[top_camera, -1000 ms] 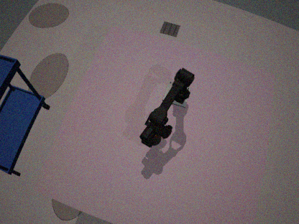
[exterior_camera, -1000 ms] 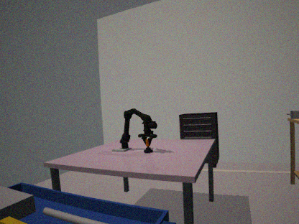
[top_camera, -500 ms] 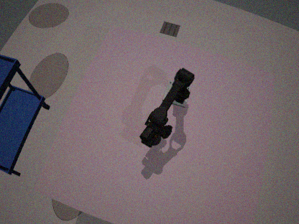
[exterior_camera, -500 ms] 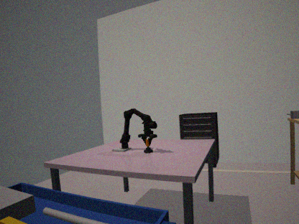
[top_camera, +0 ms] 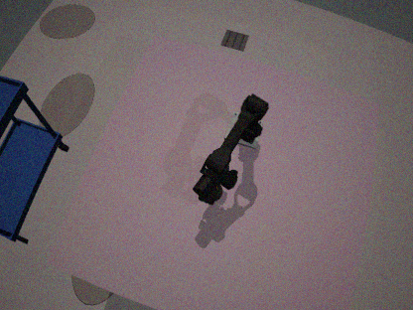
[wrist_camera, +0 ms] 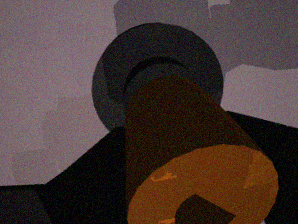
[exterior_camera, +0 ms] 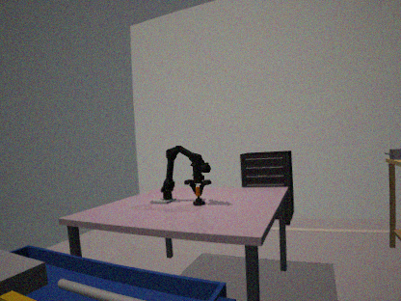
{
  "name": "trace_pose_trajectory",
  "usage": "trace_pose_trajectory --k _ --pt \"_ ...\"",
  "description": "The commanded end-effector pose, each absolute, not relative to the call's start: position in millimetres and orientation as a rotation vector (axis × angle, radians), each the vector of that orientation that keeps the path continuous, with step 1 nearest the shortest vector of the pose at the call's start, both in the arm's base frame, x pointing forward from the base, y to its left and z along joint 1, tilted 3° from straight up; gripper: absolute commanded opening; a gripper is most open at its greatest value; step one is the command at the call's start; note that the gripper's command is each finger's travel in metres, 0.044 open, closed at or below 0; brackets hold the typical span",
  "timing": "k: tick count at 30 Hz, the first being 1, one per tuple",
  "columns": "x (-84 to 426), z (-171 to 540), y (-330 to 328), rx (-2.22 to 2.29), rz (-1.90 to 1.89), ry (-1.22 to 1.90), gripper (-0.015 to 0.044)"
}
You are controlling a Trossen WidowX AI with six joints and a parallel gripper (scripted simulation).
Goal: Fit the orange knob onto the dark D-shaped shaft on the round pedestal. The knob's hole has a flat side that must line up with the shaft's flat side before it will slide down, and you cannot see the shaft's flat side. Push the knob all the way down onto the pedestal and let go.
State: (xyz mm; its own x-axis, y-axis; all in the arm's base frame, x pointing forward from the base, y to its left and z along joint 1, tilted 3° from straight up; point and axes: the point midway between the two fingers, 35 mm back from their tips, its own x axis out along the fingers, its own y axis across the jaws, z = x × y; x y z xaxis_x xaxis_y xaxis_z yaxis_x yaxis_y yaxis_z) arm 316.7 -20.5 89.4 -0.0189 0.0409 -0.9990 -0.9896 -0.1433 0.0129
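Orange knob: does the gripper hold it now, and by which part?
Yes, the gripper holds the knob by its sides, the jaws at either side; the end with the hole stays uncovered.

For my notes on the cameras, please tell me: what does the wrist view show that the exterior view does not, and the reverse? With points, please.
Only the wrist view: the opening in the end face of the orange knob [exterior_camera: 198,191] [wrist_camera: 172,117].

Only the exterior view: the black slatted chair [exterior_camera: 266,169], the blue tray [exterior_camera: 120,272] and the table's legs [exterior_camera: 252,272].

Both: the orange knob held in the claw [exterior_camera: 198,183] above the dark round pedestal [exterior_camera: 199,203] [wrist_camera: 157,40], and part of the pink table top [exterior_camera: 169,222] [wrist_camera: 50,75].
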Motion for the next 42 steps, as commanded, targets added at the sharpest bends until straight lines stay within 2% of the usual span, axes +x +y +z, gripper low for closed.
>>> trace_pose_trajectory --k 1,26,33,42 --pt "320.0 91.4 -21.0 -1.304 1.365 1.096 0.0000" --pt "315.6 90.7 -20.6 -1.304 1.365 1.096 0.0000" --pt "316.6 92.1 -20.7 -1.446 1.504 0.979 0.0000" --pt "319.6 89.4 -20.7 -1.454 1.511 0.973 0.0000"
